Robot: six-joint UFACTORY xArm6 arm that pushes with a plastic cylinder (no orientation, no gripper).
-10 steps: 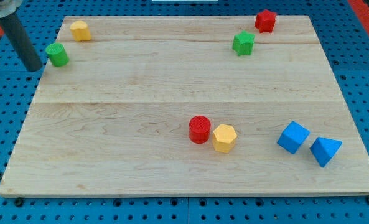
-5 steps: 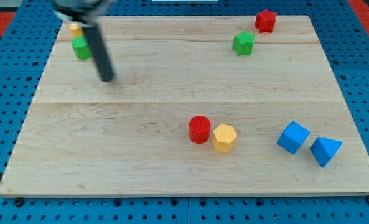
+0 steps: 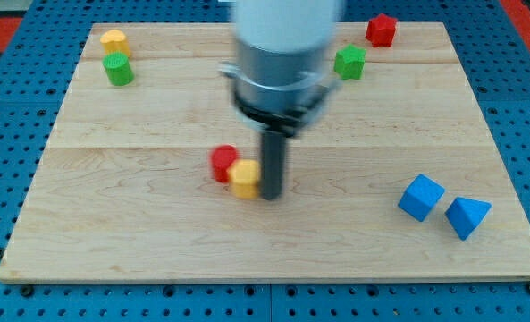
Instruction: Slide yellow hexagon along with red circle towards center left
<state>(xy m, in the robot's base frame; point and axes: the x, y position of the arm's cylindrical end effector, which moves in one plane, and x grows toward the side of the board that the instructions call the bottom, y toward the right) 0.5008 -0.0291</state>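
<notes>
The yellow hexagon sits near the board's middle, a little to the view's left, with the red circle touching it on its upper left. My tip stands right against the yellow hexagon's right side. The rod rises from there into the arm's large grey body, which hides part of the board above it. Both blocks look slightly blurred.
A green cylinder and a small yellow block sit at the top left. A green star and a red star sit at the top right. A blue cube and a blue wedge sit at the bottom right.
My tip swept from the top left across to the hexagon's right side. The yellow hexagon and red circle have slid left and slightly up. The green cylinder was nudged up beside the small yellow block.
</notes>
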